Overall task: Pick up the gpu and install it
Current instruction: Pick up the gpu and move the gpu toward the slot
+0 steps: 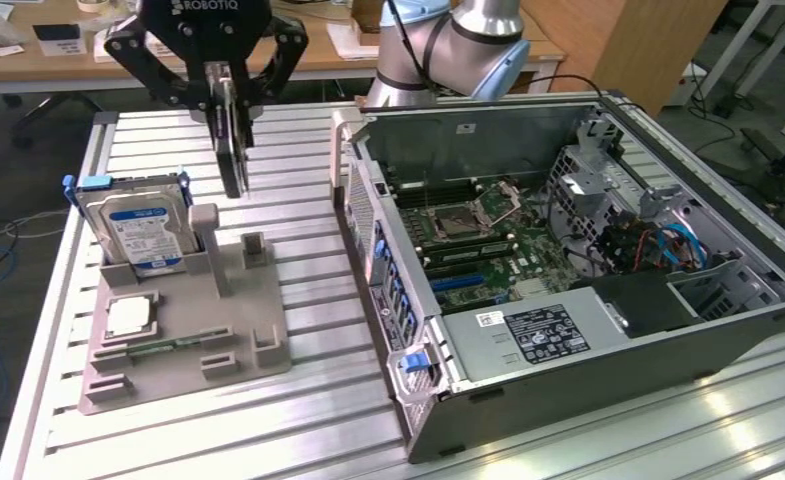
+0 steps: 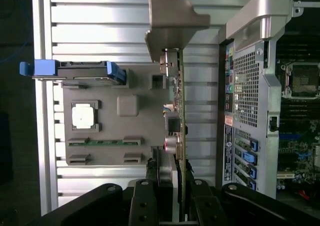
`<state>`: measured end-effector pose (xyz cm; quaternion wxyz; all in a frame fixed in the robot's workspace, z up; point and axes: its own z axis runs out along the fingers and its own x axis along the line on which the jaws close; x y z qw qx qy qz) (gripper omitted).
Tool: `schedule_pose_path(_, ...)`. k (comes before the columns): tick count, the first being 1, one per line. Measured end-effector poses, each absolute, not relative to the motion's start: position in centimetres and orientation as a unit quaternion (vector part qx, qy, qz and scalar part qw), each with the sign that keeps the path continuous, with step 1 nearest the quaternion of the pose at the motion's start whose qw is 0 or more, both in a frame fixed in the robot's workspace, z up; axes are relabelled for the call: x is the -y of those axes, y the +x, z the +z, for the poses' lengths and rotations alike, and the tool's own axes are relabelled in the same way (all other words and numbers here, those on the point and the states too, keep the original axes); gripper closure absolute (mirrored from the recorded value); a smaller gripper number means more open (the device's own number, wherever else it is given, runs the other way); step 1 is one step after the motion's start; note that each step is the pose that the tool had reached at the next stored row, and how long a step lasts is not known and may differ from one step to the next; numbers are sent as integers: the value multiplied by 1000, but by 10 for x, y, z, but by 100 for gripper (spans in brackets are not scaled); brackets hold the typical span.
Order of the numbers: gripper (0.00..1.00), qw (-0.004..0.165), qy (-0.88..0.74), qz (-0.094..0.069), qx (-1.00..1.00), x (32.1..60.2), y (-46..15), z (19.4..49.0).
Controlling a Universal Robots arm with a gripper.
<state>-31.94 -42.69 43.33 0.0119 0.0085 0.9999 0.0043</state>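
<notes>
**Q:** What does the gripper hold, and how do its jaws stand?

**A:** The jaws are partly closed and pinch the gpu by its two flat faces. The card hangs edge-on below the fingers, clear of every surface. In the wrist view its silver bracket lies at the end away from the fingers.

**Q:** Where is the card in the scene?

**A:** It is in the air above the far part of the grey fixture, near the hard drive that stands in that fixture. The open computer case lies to the exterior view's right. The card is outside the case and well apart from the motherboard.

**Q:** How is such a card likely to handle?

**A:** It is probably light and fairly stiff, but thin. A flat board of this kind tolerates a squeeze across its faces better than bending along its length. The small soldered parts look fragile.

**Q:** Where is it best held?

**A:** It is best held across the board near one end, on areas free of tall parts, much as the wrist view shows. The bracket and the connector edge should stay free. A grip at one end leaves a long overhang, so the card may pivot if its free end is pushed sideways.
</notes>
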Motion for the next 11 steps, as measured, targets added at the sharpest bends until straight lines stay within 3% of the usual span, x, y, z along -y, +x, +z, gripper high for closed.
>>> schedule_pose_path(11, 72, 5, 8, 5, -1000, 427, -286, 433)
